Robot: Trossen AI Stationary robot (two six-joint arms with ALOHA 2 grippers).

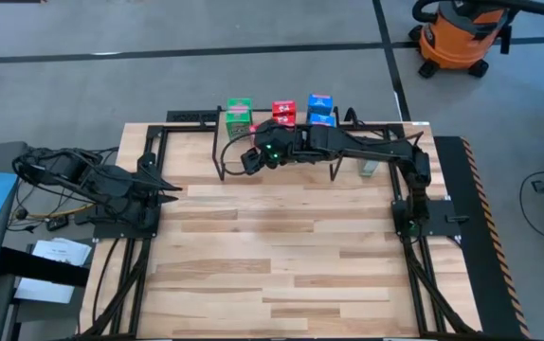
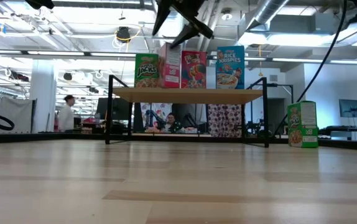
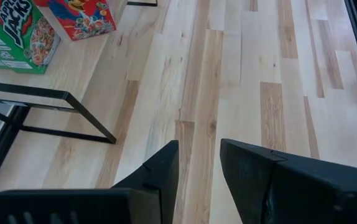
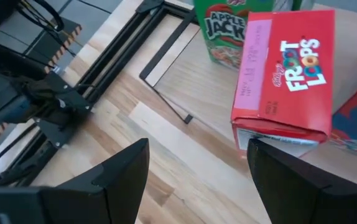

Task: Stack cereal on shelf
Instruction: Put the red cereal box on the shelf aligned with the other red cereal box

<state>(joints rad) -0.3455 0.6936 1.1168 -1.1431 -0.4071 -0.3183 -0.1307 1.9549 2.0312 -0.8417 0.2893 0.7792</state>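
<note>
The shelf [image 2: 185, 95] stands at the table's far side. On its top stand a green box [image 2: 146, 70], a red box [image 2: 194, 69] and a blue box [image 2: 230, 67]. Another red box [image 4: 284, 81] stands between the green and the red one, turned narrow side out and slightly tilted; it also shows in the low view [image 2: 170, 65]. My right gripper [image 4: 197, 168] is open and hovers just above and in front of this box, touching nothing; it shows in the high view [image 1: 250, 156] too. A green box [image 2: 302, 124] stands on the table right of the shelf. My left gripper [image 3: 200, 168] is mostly closed and empty at the table's left.
The shelf's black legs [image 2: 109, 112] stand on the tabletop. Bare tabletop [image 1: 281, 256] lies between the shelf and the near edge. An orange vacuum [image 1: 454, 36] stands on the floor beyond the table. People show in the room behind [image 2: 66, 115].
</note>
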